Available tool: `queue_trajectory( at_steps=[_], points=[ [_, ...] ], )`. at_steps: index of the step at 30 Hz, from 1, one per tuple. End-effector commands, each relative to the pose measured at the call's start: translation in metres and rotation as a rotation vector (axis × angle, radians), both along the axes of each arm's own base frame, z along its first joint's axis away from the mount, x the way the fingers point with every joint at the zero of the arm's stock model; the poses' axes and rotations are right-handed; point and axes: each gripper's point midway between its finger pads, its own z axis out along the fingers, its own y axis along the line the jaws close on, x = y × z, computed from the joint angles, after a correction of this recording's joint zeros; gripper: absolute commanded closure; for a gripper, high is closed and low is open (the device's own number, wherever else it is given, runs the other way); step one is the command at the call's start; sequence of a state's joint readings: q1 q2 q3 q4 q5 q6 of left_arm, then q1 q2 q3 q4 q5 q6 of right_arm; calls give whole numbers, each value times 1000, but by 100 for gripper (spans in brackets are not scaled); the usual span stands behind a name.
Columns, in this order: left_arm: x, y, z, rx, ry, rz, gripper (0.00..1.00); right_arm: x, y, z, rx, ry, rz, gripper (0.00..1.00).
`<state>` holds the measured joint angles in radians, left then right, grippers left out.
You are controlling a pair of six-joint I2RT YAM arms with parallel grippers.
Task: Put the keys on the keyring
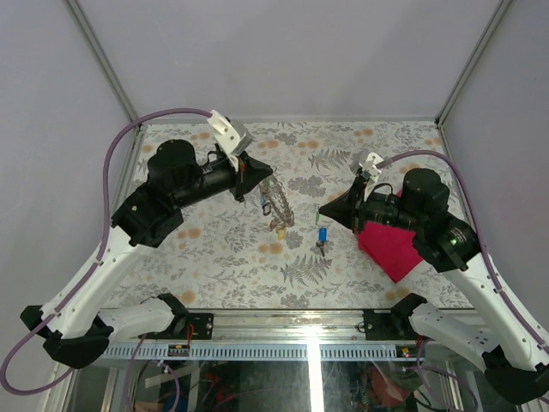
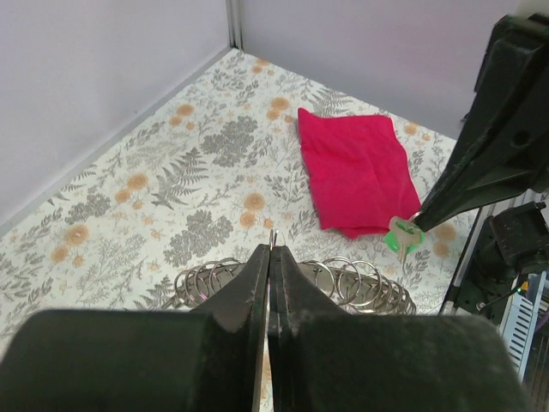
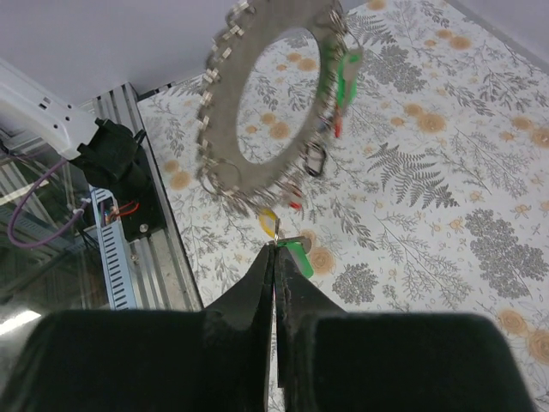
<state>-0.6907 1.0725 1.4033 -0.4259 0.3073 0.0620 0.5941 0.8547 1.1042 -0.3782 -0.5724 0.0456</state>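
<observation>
Green plastic shows at the tip of the right claw (image 3: 274,249), which is pinched shut on the green-headed key (image 3: 298,256). Straight ahead of it and a little higher hangs the keyring (image 3: 225,137), its open face turned almost square to that claw, with small keys dangling round the rim. The left claw (image 2: 271,251) is clamped on the ring's edge and holds it up near the middle of the counter (image 1: 214,257). The two claws point at each other, close but apart, so the right arm looks best placed to bring its key to the rim. The blue-headed key (image 1: 322,233) lies on the counter below the right claw, its long axis running towards the near edge. A red cloth (image 1: 390,245) lies towards the right edge, and pale walls close in three sides.
</observation>
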Motion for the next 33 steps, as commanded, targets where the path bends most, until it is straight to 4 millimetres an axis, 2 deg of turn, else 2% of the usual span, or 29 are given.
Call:
queue_trajectory(
  at_steps=[1,8,14,18,23,28,33],
  points=[
    [2,0,21,-34,-30,19,100,-11,6,45,116,-75,47,100],
    [0,-5,25,-45,-26,-2,100,-11,11,67,207,-69,48,100],
    [-19,-13,26,-51,-72,-94,100,-4,7,78,238,-97,-2,100],
    [-30,-14,32,-85,-155,-131,100,-2,0,77,217,-121,-37,100],
    [-25,-7,45,-184,-240,-67,100,-1,-4,74,200,-130,-60,100],
    [-24,1,48,-185,-355,-43,100,1,-7,70,184,-136,-77,100],
    [-38,2,45,-123,-512,-109,100,0,-7,69,180,-139,-71,100]
  ],
)
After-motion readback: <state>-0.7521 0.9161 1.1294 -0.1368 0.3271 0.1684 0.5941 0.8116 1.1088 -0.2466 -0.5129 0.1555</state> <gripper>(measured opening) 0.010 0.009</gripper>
